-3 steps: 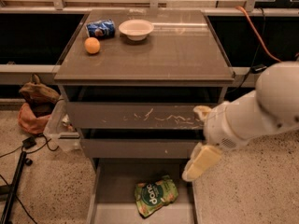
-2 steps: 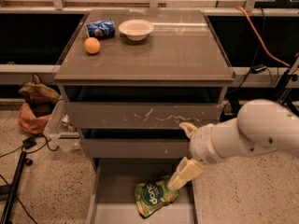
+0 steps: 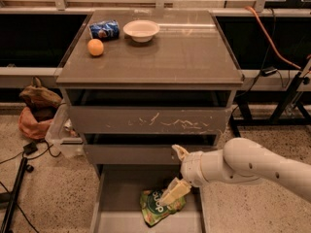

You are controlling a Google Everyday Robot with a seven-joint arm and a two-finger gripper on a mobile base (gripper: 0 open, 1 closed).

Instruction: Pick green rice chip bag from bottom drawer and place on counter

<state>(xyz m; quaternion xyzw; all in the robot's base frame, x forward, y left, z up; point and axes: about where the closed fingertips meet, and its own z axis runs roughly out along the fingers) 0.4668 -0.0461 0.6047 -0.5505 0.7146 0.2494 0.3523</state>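
A smooth white rounded arm (image 3: 243,166) with small dark dots ends in a cream-yellow pincer (image 3: 170,174) above the bottom drawer (image 3: 121,191).

This looks like a robot test lab: a scuffed grey drawer cabinet (image 3: 150,120) on speckled floor (image 3: 53,193), loose cables (image 3: 14,154) left, orange cord (image 3: 272,40) and metal stand (image 3: 291,96) right, the arm's tool (image 3: 177,173), fingers spread, over the near bottom drawer (image 3: 121,198).
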